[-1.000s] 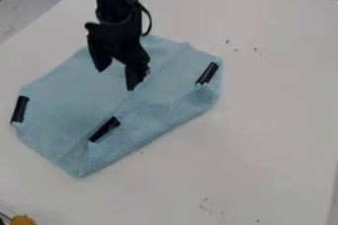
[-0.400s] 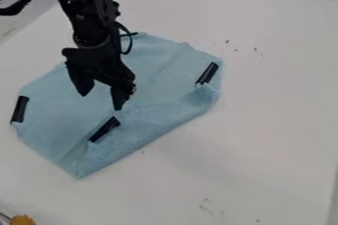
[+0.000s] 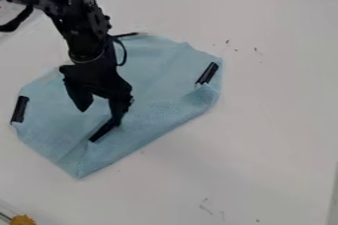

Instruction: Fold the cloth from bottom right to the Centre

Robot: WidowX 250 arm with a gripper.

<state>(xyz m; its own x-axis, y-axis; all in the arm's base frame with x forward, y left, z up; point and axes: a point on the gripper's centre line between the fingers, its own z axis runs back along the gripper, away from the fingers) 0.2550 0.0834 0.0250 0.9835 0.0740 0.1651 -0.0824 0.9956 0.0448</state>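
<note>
One pincer (image 3: 100, 117), fingers apart | above cloth (image 3: 158, 120) | one fingertip by black strip (image 3: 99, 132) on cloth's folded flap

No words, labels, numbers or signs can be read anywhere. The small dark marks on the counter (image 3: 277, 120) form no letters or digits that can be made out, and the black strips on the cloth (image 3: 151, 83) bear no readable print.
</note>
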